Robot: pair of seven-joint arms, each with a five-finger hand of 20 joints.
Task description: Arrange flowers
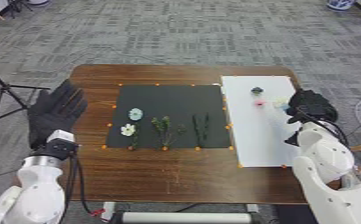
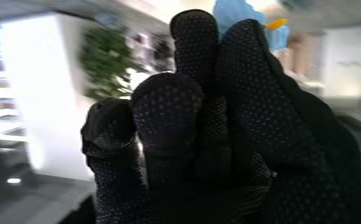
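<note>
Blue flower [image 2: 239, 11]: most likely to go wrong by turning or slipping out, since the grip takes it near the fingertips; squeezing harder could crease its petals.
Pink flower [image 1: 259, 102]: could be nudged out of line if the right hand [image 1: 311, 105] comes down or sweeps inward too low, being close by on the white sheet [image 1: 263, 145].
Dark flower [image 1: 257, 90]: a smaller risk from the same cause, as it lies a little farther up the sheet, at the upper right of the frame.
Right hand: pinching the blue flower, at the right of the head view, by the sheet's right edge.
Blue flower to right hand: between the fingertips, petals standing out past them; in the head view it is just on the hand's inner side, over the sheet.
Left hand [image 1: 56, 107]: spread, at the left of the frame, well apart from the blue flower.
</note>
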